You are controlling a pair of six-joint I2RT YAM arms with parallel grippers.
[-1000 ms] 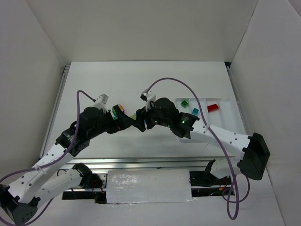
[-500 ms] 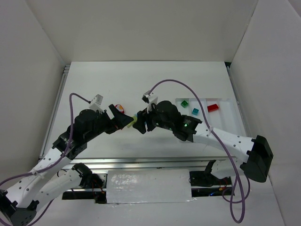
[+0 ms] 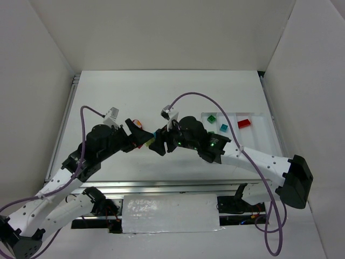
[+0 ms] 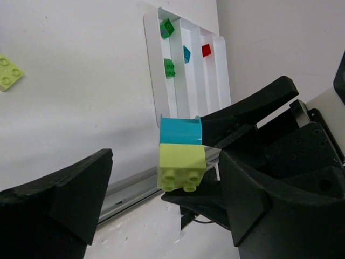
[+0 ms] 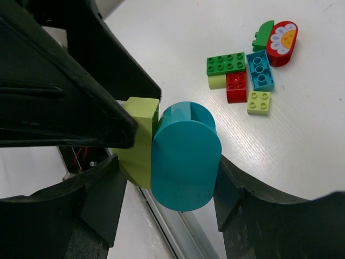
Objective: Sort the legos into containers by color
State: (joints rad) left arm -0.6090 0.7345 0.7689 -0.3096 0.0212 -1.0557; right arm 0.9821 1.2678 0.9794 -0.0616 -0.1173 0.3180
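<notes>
My right gripper [image 3: 158,144] [image 5: 172,167] is shut on a stack of two legos held above the table: a teal-blue rounded brick [image 5: 186,156] [image 4: 180,130] joined to a pale yellow-green brick [image 5: 137,143] [image 4: 182,166]. My left gripper [image 3: 142,139] [image 4: 166,162] is open, with its fingers wide apart either side of the yellow-green brick. The white tray [image 3: 259,120] [image 4: 153,81] lies to the right; its containers hold two green bricks [image 4: 166,27] [image 4: 169,67], a teal one [image 4: 186,53] and a red one [image 4: 206,50].
A pile of loose legos lies on the table under the grippers: a green brick [image 5: 226,63], a teal one [image 5: 260,70], a red one [image 5: 236,86], a yellow-green one [image 5: 259,102] and a red flower piece [image 5: 283,43]. Another yellow-green brick [image 4: 8,72] lies among them.
The left arm has hardly moved and its gripper still stands open. The right gripper has moved a little with the stack.
</notes>
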